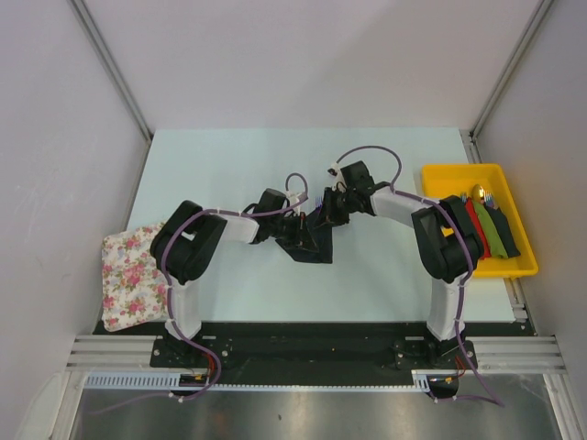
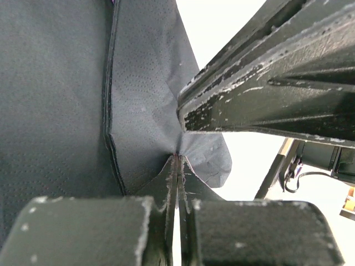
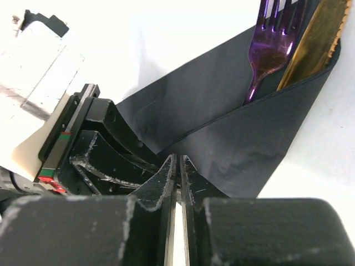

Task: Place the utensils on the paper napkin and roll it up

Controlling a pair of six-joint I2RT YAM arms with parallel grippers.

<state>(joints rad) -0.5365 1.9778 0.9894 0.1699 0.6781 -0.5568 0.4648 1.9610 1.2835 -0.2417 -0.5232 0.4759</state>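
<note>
Left hand (image 2: 177,159) pinches the paper napkin (image 3: 233,138), right hand is shut and empty just above it; roll evenly so fork (image 3: 272,50) and knife (image 3: 319,39) ahead cannot slip.

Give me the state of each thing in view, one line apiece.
left gripper, shut on the paper napkin.
right gripper, shut and empty just over the paper napkin.
paper napkin, folded over the utensils.
utensils, tucked in the fold, tips out.
yellow tray, holding rolled napkins.
floral cloth, lying loose, untouched.
</note>
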